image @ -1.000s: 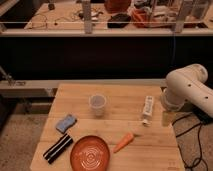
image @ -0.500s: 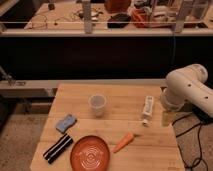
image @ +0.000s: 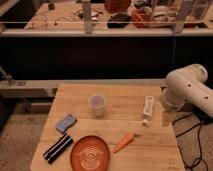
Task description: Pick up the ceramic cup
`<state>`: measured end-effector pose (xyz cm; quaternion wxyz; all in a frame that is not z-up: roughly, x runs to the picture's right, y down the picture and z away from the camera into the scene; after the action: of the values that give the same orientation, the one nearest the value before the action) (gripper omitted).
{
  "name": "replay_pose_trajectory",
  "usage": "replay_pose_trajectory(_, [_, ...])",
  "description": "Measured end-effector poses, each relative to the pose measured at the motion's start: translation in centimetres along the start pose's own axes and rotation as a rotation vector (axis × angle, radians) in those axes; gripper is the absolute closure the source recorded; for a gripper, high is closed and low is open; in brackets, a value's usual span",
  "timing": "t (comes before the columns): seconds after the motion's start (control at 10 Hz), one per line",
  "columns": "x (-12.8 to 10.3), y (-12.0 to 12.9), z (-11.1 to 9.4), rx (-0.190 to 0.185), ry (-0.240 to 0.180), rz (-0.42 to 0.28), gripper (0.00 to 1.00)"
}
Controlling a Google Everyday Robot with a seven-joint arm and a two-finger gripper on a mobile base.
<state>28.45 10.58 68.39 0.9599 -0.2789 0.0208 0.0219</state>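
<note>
The ceramic cup [image: 97, 105] is standing upright mid-desk [image: 115, 157], well apart from the gripper [image: 167, 118], at its nine o'clock. The gripper is hanging at the desk's three o'clock edge; its jaws' state cannot be told. The cup is looking whitish-grey, handleless, slightly tapered.

Dim, warm-toned view, brightest at the far back

The pincer [image: 166, 117] hangs in shade beneath the white arm [image: 190, 90], at the right edge of the bench [image: 80, 97]. Left of the pincer the bench top is evenly lit in a muted yellow-brown. There the ceramic cup [image: 97, 105] and the white tube [image: 147, 109] cast only faint, soft shadows. Behind and above the pincer a wide dark band crosses the view, and beyond it the far worktop [image: 65, 12] is lit more strongly. The arm's upper curve catches a pale sheen.
</note>
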Motion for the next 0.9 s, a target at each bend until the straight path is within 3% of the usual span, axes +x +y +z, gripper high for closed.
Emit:
replay_pose_trajectory(0.1, [-0.4,-0.3,-0.2,0.010,0.012,-0.013,0.20])
replay_pose_trajectory(0.4, [-4.7,-1.4,-1.0,0.041,0.049,-0.086,0.20])
replay_pose_trajectory(0.9, [-8.0,-2.5,-2.1,0.076,0.077,-0.196,0.20])
